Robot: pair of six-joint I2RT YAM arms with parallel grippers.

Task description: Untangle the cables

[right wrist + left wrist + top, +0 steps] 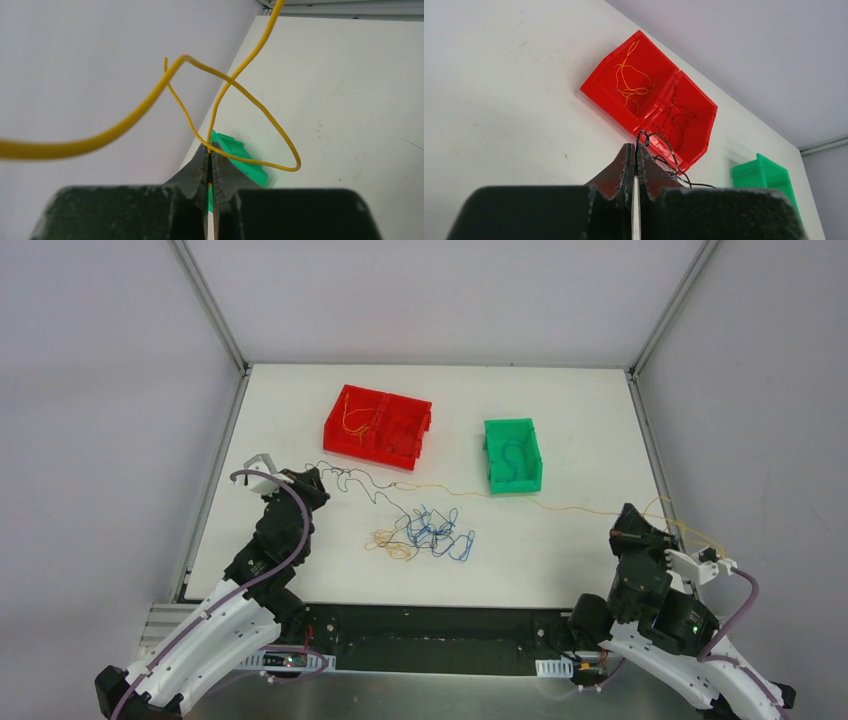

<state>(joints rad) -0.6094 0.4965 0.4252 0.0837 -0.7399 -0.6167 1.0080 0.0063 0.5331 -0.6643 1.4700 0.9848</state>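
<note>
Top external view: the left gripper [310, 483] is pressed together on a thin dark curly wire [345, 476], and the right gripper [630, 518] on a thin smooth yellow wire [570, 508]. Both wires stretch left-right toward the middle, just far of the loose blue-orange tangle [432, 533] between the arms.

— How are your arms set?
— My left arm [232, 598] stretches forward and inward from its base, elbow bent, wrist raised. My right arm [672, 625] is folded tighter, forearm raised, wrist pointing forward on the far right.
— And the fingers?
— My left gripper [635, 150] has its jaws pressed flat together, a dark wire [665, 143] nipped at the very tips. My right gripper [210, 150] is closed the same way, a yellow wire [40, 150] caught between its tips.
— Are the two hands close?
— No, well apart, one at each side.
</note>
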